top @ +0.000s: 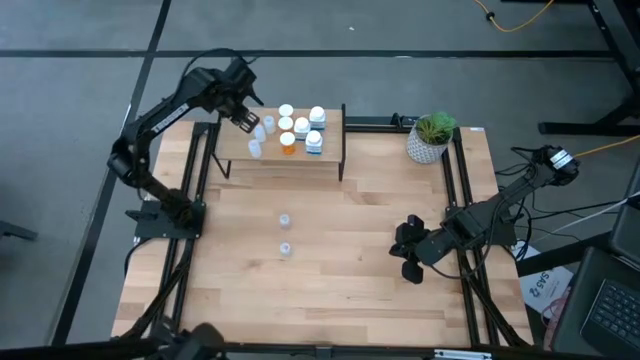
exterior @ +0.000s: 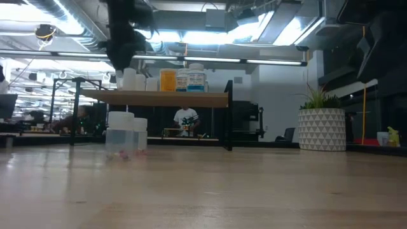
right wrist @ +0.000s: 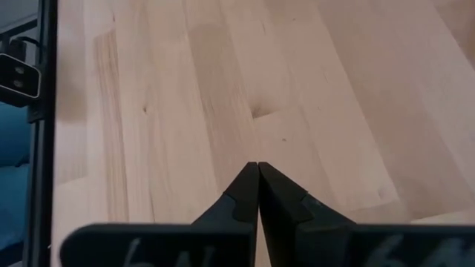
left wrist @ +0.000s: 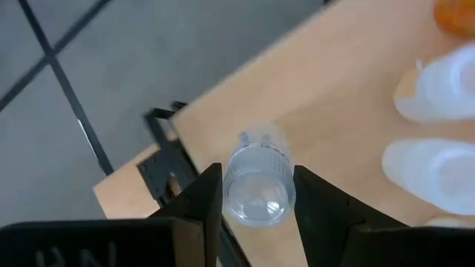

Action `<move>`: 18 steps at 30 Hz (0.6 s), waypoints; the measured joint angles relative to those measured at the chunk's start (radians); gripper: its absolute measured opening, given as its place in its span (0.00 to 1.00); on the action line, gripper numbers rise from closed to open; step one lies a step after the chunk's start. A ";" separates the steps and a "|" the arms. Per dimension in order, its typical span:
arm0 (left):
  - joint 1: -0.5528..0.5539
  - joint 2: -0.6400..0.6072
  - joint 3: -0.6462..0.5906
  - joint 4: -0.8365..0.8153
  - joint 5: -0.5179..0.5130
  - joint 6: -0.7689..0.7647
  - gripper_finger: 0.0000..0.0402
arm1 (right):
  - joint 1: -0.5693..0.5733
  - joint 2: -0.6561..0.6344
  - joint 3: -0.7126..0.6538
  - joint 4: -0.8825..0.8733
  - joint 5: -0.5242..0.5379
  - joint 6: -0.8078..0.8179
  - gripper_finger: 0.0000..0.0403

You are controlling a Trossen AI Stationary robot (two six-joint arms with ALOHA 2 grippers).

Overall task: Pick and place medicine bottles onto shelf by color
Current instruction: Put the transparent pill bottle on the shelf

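Left gripper [left wrist: 256, 194] is clamping a clear vial [left wrist: 257, 184] above the shelf [top: 330, 150]'s vial end; best lowering upright, beside matching vials [top: 262, 130].

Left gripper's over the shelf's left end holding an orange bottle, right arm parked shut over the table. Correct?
Not quite. The left gripper holds a clear pale-blue vial, not an orange bottle; the left wrist view shows it between the fingers. It is over the shelf's left end, and the right gripper is shut over the table.
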 joint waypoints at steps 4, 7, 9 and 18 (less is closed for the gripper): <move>-0.003 0.051 -0.001 -0.009 0.015 0.017 0.30 | -0.017 0.000 0.000 0.000 -0.046 0.000 0.03; -0.009 0.063 -0.001 -0.005 0.016 0.017 0.30 | -0.027 0.000 0.000 -0.001 -0.065 0.000 0.03; -0.011 0.063 -0.001 -0.004 0.019 0.017 0.30 | -0.028 0.000 0.000 -0.001 -0.064 -0.001 0.03; -0.010 0.063 -0.001 -0.007 0.059 0.024 0.34 | -0.028 0.000 0.000 -0.002 -0.066 -0.025 0.03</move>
